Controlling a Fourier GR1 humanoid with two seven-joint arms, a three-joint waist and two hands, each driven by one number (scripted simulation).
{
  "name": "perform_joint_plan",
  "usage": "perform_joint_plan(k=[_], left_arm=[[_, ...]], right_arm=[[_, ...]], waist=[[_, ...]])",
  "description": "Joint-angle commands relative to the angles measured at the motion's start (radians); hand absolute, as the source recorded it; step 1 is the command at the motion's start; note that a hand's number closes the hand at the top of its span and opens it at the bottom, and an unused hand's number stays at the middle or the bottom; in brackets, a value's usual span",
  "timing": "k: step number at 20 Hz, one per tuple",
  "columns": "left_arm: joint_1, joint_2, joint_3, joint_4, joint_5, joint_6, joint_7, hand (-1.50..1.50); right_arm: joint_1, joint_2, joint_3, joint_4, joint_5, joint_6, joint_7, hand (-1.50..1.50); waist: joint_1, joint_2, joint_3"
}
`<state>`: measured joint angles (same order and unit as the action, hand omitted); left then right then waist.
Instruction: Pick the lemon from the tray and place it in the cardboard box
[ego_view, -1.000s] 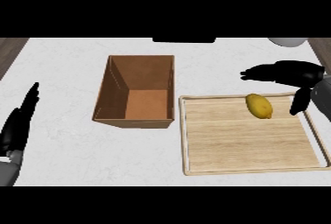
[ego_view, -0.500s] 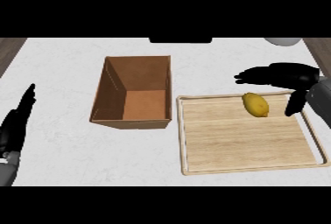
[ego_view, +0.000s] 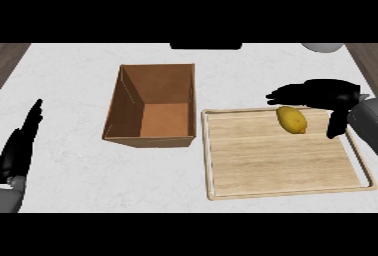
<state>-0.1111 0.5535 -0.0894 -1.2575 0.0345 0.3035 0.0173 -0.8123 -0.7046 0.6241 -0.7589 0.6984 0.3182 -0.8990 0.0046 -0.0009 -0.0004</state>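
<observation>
Yellow lemon (ego_view: 291, 120): on tray (ego_view: 280, 170), long axis running away from robot
Right hand (ego_view: 317, 93): spread open, arched just beyond it

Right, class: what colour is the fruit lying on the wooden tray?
Yellow. The lemon shows best in the head view, at the tray's far end.

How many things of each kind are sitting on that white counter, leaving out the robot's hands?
Yellow oval lemon: 1
Shallow pale wooden tray: 1
Open brown cardboard box: 1
Grey rounded object, cut off at the far right edge: 1
Dark flat object, cut off at the far edge: 1
Total: 5
</observation>
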Motion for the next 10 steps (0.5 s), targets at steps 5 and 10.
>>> perform_joint_plan(k=[5,10], left_arm=[[-0.013,0.005,0.037,-0.021,-0.026,-0.047,0.034,0.0],[-0.058,-0.041,0.042,0.058,-0.053,-0.039,0.013,0.0]], right_arm=[[0.048,0.094,-0.016,0.05,0.083,0.013,0.027,-1.5],[0.069,0.129,-0.105,0.047,0.073,-0.174,0.011,1.5]], waist=[[0.004,0.002,0.001],[-0.007,0.004,0.0]])
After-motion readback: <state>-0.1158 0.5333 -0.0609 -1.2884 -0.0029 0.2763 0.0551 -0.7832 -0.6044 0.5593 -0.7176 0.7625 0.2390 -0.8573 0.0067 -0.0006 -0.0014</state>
